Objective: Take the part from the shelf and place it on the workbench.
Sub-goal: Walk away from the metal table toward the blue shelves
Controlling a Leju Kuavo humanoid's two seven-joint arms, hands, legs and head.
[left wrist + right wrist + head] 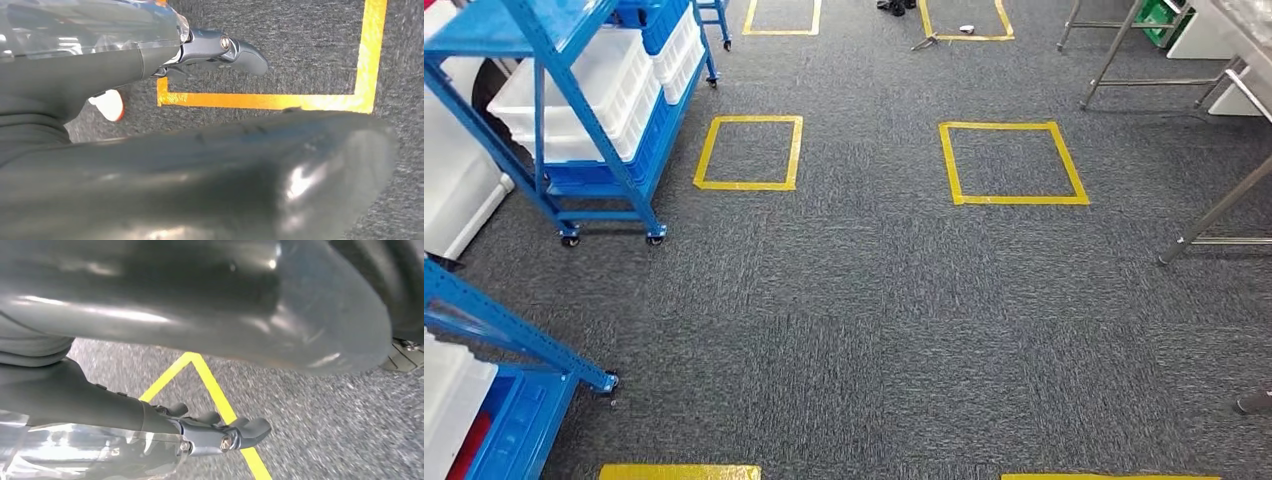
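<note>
Left hand [220, 50]: hangs over the carpet [874, 300]; fingers extended, nothing in them.
Right hand [220, 432]: likewise low, fingers extended and bare.
Part: not identifiable; presumably in a white crate [589, 90] on the blue shelf [564, 120].
Workbench [1224, 200]: steel legs at right, well apart from the shelf.
Risk: walking could clip a shelf caster [570, 240] or bench leg; with the part unlocated, the wrong crate may be reached.

Shelf [574, 110] cropped (top, left)
</note>
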